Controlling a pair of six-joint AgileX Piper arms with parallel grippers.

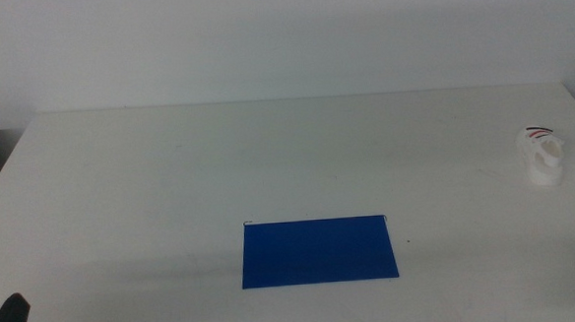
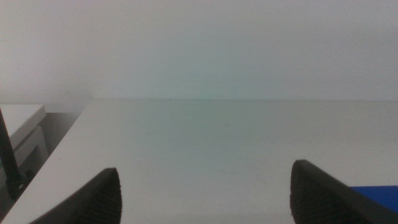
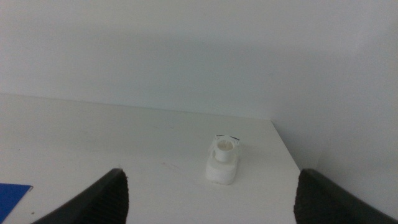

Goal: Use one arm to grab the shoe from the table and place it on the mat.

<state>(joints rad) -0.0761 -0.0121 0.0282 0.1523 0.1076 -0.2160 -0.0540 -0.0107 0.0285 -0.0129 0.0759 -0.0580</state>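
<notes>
Shoe (image 1: 544,156) upright near table (image 1: 268,162) right edge, heel toward released right pincer (image 3: 208,208), well apart from mat (image 1: 318,250).

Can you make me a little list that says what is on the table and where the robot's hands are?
shoe: white shoe near the table's right edge, standing alone
mat: blue mat lying flat near the front middle, nothing on it
table: white table
left end effector: left end effector waiting at the front left corner, jaws apart, holding nothing
right end effector: right end effector facing the shoe from a distance, jaws apart, holding nothing
job so far: shoe not yet picked up
</notes>
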